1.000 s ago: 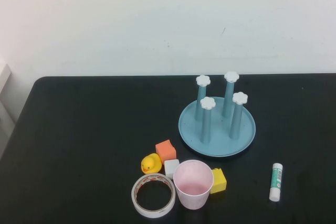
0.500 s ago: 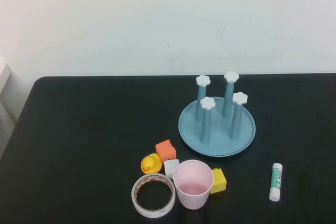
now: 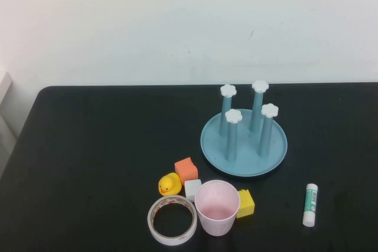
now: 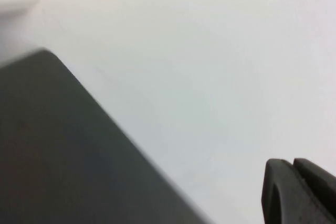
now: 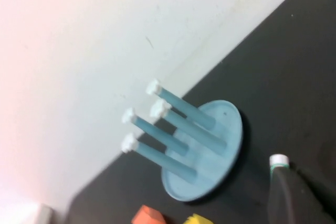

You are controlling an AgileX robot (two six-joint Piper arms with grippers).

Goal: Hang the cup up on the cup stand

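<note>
The pale pink cup (image 3: 217, 206) stands upright, mouth up, near the table's front edge in the high view. The cup stand (image 3: 245, 160), a light-blue dish with four blue pegs topped by white flower caps, stands behind it to the right. The stand also shows in the right wrist view (image 5: 220, 150). Neither arm shows in the high view. My left gripper (image 4: 293, 169) is shut and empty, and faces the white wall past the table's edge. My right gripper (image 5: 296, 174) is shut and empty, and is held up outside the high view.
A white tape ring (image 3: 172, 219) lies left of the cup. A yellow duck (image 3: 169, 184), an orange block (image 3: 186, 169) and a white block (image 3: 192, 189) sit behind it. A yellow block (image 3: 245, 202) touches the cup's right side. A glue stick (image 3: 310, 204) lies at the front right.
</note>
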